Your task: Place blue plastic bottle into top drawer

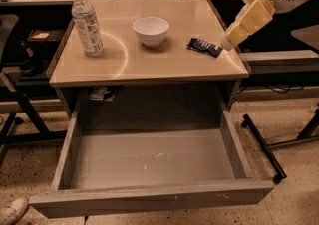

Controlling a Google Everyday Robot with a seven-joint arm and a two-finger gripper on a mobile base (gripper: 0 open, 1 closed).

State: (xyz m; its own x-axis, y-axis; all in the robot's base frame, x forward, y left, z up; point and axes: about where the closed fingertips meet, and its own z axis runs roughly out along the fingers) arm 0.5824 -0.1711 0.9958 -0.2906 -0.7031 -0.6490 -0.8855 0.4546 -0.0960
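Observation:
The blue plastic bottle [86,24], clear with a white cap and a whitish label, stands upright at the far left of the tan table top [149,62]. The top drawer [149,162] is pulled wide open below the table and holds nothing. My gripper [225,44] hangs at the end of the cream arm on the right, over the table's right edge, just right of a small dark blue packet [205,46]. It is far from the bottle and holds nothing that I can see.
A white bowl [151,31] stands mid-table between bottle and packet. A black cart frame [264,149] stands on the floor to the right of the drawer. Dark shelving [25,59] is on the left. A shoe [12,210] shows at the bottom left.

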